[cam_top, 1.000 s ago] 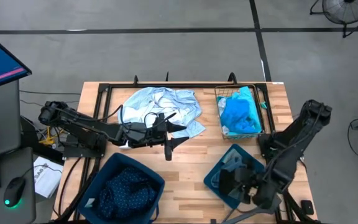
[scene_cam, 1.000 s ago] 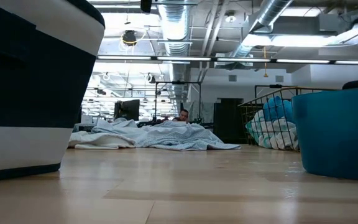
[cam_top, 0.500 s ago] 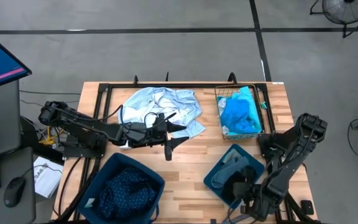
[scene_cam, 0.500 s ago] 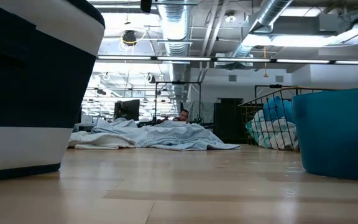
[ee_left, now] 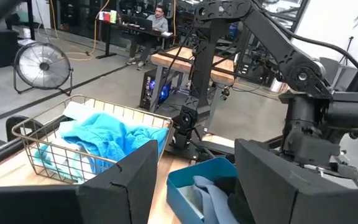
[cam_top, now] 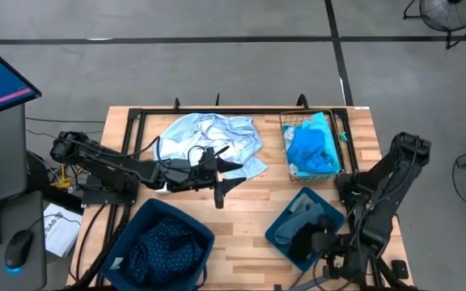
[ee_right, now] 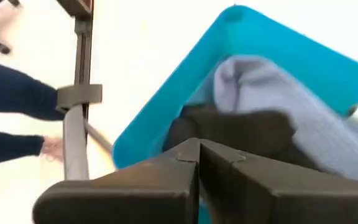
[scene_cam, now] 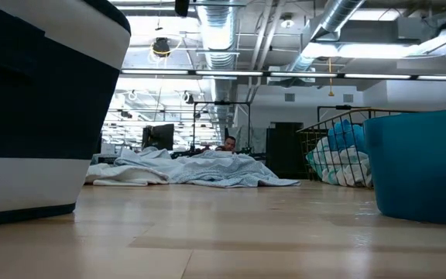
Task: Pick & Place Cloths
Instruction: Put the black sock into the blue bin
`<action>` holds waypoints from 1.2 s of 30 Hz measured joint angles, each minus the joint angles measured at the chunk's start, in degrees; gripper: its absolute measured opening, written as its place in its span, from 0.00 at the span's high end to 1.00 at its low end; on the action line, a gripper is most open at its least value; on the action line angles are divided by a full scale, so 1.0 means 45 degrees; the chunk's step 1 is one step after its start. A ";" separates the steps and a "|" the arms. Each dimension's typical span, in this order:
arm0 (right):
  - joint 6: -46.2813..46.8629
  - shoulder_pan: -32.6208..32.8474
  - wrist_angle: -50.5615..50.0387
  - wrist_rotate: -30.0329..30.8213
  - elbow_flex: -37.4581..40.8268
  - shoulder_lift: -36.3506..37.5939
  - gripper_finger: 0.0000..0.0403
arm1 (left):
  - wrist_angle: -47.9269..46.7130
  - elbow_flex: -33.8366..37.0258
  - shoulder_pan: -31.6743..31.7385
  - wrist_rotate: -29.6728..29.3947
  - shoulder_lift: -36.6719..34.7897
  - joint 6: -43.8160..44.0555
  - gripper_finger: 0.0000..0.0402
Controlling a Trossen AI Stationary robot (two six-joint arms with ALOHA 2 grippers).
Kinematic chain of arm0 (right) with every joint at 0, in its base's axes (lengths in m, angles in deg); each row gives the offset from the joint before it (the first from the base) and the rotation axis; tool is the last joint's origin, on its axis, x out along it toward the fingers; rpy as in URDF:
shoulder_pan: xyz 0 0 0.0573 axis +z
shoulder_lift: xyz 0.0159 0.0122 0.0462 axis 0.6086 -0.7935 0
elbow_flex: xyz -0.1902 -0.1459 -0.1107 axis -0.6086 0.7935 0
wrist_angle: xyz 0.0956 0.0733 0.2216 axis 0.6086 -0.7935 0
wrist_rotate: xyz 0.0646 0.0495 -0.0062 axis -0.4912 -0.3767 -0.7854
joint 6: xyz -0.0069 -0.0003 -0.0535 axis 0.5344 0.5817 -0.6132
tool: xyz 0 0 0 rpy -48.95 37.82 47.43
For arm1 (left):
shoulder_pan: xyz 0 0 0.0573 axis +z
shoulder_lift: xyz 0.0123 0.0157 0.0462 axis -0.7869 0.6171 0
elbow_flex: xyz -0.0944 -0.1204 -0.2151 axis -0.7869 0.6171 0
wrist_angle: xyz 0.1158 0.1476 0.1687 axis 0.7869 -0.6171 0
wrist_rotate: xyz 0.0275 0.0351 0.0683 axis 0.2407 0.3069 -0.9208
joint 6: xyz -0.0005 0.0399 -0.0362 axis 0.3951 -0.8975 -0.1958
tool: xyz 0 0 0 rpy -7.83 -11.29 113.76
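A pale blue and white cloth lies spread on the far middle of the table, also low in the low view. My left gripper is open at its near right edge; its wrist view shows nothing between the fingers. Turquoise and bright blue cloths fill the wire basket. A navy dotted cloth lies in the left bin. A grey cloth and a black cloth lie in the right bin. My right gripper is shut over that bin's near part. My right gripper points down into the right bin with its shut tips in front of the black cloth; whether they touch it, I cannot tell. My left gripper touches nothing that shows.
A black frame runs along the table's far edge. The left bin and the right bin stand at the near edge, with bare wood between them. A person's hand shows beyond the table.
My right arm has shifted over the right bin, dipping toward the near edge and then drawing back up a little. The left arm and the cloths have kept still.
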 joint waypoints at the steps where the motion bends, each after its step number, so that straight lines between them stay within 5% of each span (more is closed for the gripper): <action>1: -0.0212 -0.0094 -0.0048 0.0179 0.0000 0.0078 1.00 | -0.0004 0.0000 0.0000 0.0000 0.0000 0.0124 0.52; 25: -0.3225 -0.2860 0.0466 -0.0093 0.0000 -0.3415 0.99 | 0.0000 0.0000 0.0000 0.0000 0.0000 0.0180 0.52; 36: -0.3527 -0.2759 0.0590 -0.0438 0.0015 -0.0334 0.99 | -0.0210 0.0000 0.0000 0.0000 -0.0007 -0.0324 0.51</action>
